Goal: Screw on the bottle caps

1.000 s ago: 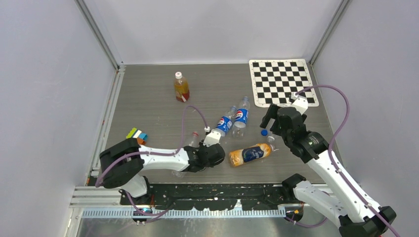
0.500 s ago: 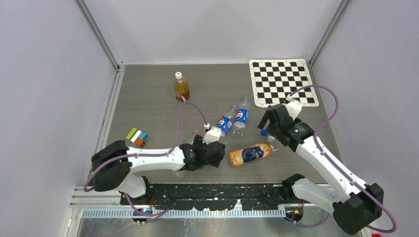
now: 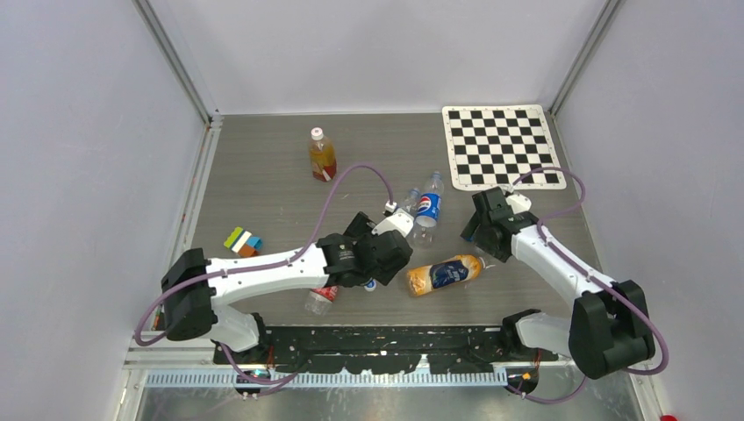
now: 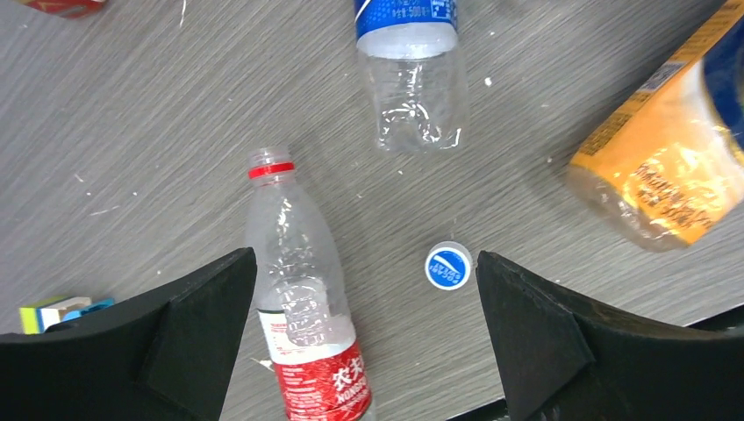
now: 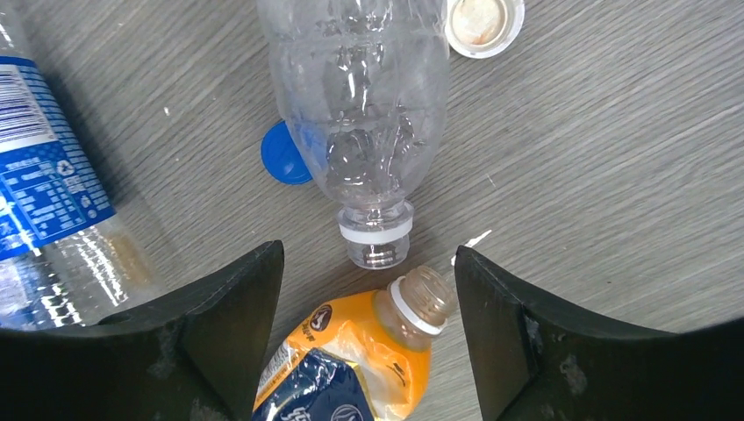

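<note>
My left gripper [image 4: 364,265] hangs open above the table with nothing held. Between its fingers lie a clear red-labelled bottle [image 4: 298,289], its red-ringed neck uncapped, and a blue bottle cap [image 4: 448,266] top side up. My right gripper [image 5: 368,263] is open too. It straddles the uncapped neck of the orange-labelled bottle [image 5: 421,303] and the open mouth of a clear bottle [image 5: 375,241], touching neither. A second blue cap [image 5: 282,153] lies half behind that clear bottle. A white cap [image 5: 483,19] lies upside down beyond it. In the top view the left gripper [image 3: 373,267] and right gripper [image 3: 481,235] flank the orange-labelled bottle [image 3: 443,274].
Two Pepsi bottles [image 3: 427,210] lie between the arms. A capped bottle of amber liquid [image 3: 322,155] stands at the back. Coloured blocks [image 3: 243,241] sit at the left, and a checkerboard [image 3: 502,145] lies at the back right.
My left gripper has opened, let go of the red-labelled bottle and risen. The right arm has swung in over the bottle necks, its jaws narrowing a little.
</note>
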Tool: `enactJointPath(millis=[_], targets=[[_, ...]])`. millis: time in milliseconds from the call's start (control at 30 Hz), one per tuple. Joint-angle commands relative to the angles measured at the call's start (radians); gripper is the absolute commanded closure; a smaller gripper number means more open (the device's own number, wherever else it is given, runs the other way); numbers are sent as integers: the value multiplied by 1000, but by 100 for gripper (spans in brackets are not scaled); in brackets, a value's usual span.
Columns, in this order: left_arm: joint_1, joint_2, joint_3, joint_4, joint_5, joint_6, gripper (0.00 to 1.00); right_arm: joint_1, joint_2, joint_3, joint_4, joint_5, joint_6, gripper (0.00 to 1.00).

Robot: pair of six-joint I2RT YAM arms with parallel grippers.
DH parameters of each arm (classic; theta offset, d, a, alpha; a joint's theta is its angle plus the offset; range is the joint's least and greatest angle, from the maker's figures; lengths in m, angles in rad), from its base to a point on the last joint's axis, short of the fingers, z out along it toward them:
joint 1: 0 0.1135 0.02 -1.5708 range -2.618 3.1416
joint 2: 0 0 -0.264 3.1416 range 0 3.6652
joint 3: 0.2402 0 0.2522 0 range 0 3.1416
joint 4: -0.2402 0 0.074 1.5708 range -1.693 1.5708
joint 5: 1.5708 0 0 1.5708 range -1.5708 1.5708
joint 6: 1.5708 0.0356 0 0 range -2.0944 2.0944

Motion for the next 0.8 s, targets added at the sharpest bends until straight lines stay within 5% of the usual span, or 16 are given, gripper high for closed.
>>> enactJointPath(millis=[0, 600, 767], targets=[[-4, 3, 28, -37, -39, 47, 0, -13, 38, -12, 74, -27, 17, 25], [21, -175, -123, 200, -17, 7, 2, -43, 140, -30, 159, -19, -31, 54], [22, -297, -208, 324, 34, 87, 2, -43, 103, -12, 121, 7, -55, 74]])
